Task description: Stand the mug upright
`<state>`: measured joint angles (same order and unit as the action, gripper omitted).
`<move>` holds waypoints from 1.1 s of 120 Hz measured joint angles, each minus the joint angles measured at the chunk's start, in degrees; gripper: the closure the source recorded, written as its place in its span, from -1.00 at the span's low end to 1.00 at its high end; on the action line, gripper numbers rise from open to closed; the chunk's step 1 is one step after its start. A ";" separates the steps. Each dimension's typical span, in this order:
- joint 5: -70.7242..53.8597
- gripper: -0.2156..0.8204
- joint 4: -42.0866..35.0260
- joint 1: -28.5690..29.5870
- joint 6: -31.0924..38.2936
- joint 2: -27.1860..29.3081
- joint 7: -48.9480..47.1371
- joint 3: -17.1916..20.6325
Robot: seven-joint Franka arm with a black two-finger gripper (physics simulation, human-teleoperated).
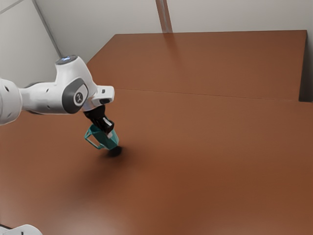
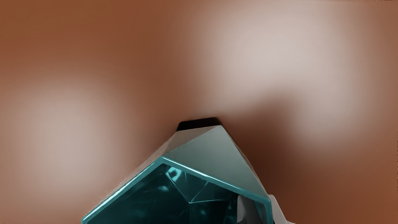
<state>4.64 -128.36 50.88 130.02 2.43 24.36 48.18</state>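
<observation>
The teal mug [image 1: 108, 141] is tilted in the exterior view, its handle on the exterior view's left and its base low over a dark shadow; I cannot tell if it touches the table. My gripper [image 1: 109, 132] reaches down to its rim from above. In the wrist view the faceted mug [image 2: 205, 155] shows its open mouth and dark inside. There my gripper [image 2: 263, 207] is shut on the mug's wall, one finger inside the mouth and the other against the outside.
The brown tabletop [image 1: 205, 161] spreads around the mug, with a thin seam across its far part. Pale walls [image 1: 234, 14] stand behind it. A white rounded part [image 1: 24, 230] is at the exterior view's lower left corner.
</observation>
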 joint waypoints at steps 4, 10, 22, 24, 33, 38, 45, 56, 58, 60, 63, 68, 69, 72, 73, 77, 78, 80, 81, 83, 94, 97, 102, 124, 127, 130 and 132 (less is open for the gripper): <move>-0.05 0.93 -0.08 -0.20 0.18 -0.16 -0.79 0.06; -0.09 0.93 -0.21 -0.48 0.40 -0.39 -1.90 0.16; -0.15 0.93 -1.00 -0.97 0.67 -0.56 -3.88 0.22; -0.17 0.93 -1.14 -1.04 0.67 -0.56 -4.18 0.23; -0.22 0.93 -1.48 -1.27 0.54 -0.53 -5.43 0.23; -0.24 0.93 -1.54 -1.33 0.37 -0.55 -6.06 0.23; -0.28 0.93 -1.56 -1.36 0.15 -0.62 -6.88 0.23; -0.77 0.93 -1.57 -1.45 -0.09 -1.10 -8.01 0.24; -0.89 0.93 -1.57 -1.47 -0.12 -1.22 -8.20 0.25; -0.99 0.93 -1.58 -1.48 -0.15 -1.31 -8.39 0.25; -1.12 0.93 -1.59 -1.48 -0.22 -1.40 -8.65 0.27; -1.28 0.93 -1.58 -1.45 -0.42 -1.46 -9.07 0.29; -1.31 0.93 -1.58 -1.45 -0.45 -1.48 -9.15 0.29; -1.37 0.93 -1.59 -1.47 -0.55 -1.62 -9.39 0.30; -1.39 0.93 -1.60 -1.47 -0.58 -1.67 -9.46 0.31; -1.41 0.87 -1.63 -1.47 -0.71 -1.79 -9.72 0.34; -1.40 0.84 -1.63 -1.48 -0.74 -1.79 -9.77 0.33; -1.37 0.79 -1.64 -1.51 -0.79 -1.80 -9.86 0.30; -1.35 0.76 -1.64 -1.52 -0.82 -1.80 -9.90 0.29; -1.32 0.68 -1.64 -1.55 -0.87 -1.78 -9.99 0.25; -1.17 0.28 -1.65 -1.50 -1.07 -1.56 -10.44 0.36; -1.15 0.19 -1.65 -1.49 -1.12 -1.52 -10.55 0.42; -1.12 0.05 -1.65 -1.55 -1.18 -1.45 -10.72 0.47; -0.91 -0.32 -1.66 -1.36 -1.58 0.72 -11.33 1.33; -0.75 -0.35 -1.66 -1.35 -1.90 1.84 -11.40 1.55; -0.61 -0.37 -1.64 -1.52 -2.29 2.98 -11.48 1.74; -0.52 -0.39 -1.61 -1.65 -2.60 3.82 -11.52 1.93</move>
<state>4.12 -129.97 49.23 127.42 6.24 12.84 50.11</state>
